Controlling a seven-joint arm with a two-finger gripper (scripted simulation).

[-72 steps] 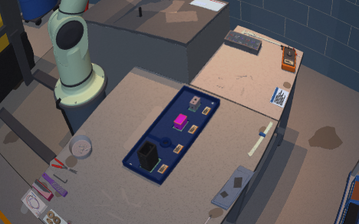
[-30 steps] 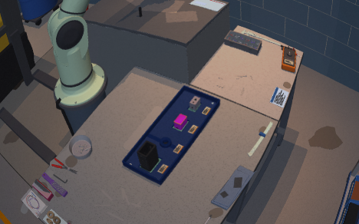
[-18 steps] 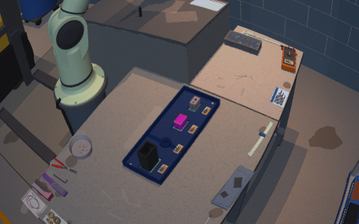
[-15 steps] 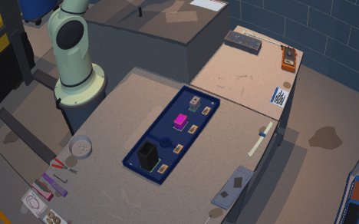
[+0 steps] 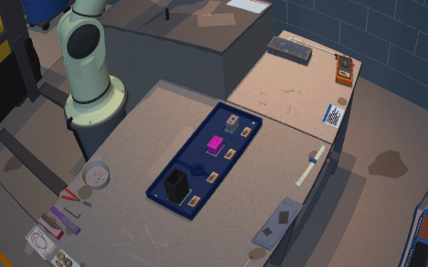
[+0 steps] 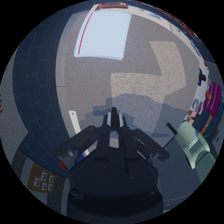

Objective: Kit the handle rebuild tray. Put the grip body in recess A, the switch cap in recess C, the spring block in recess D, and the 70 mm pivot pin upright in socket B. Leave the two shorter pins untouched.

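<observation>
The dark blue tray lies in the middle of the near table. The black grip body stands in its near recess. The magenta block sits in a middle recess. A small grey block sits in the far recess. The round socket between the grip body and the magenta block is empty. A dark pin stands upright on the raised grey platform behind the table, and my gripper is closed around another dark pin. The arm's hand is out of the side camera's view.
The raised grey platform carries a white sheet. The pale green robot base stands at the left. A second table at the far right holds a keypad and an orange meter. Tools and a round dish lie at the near left.
</observation>
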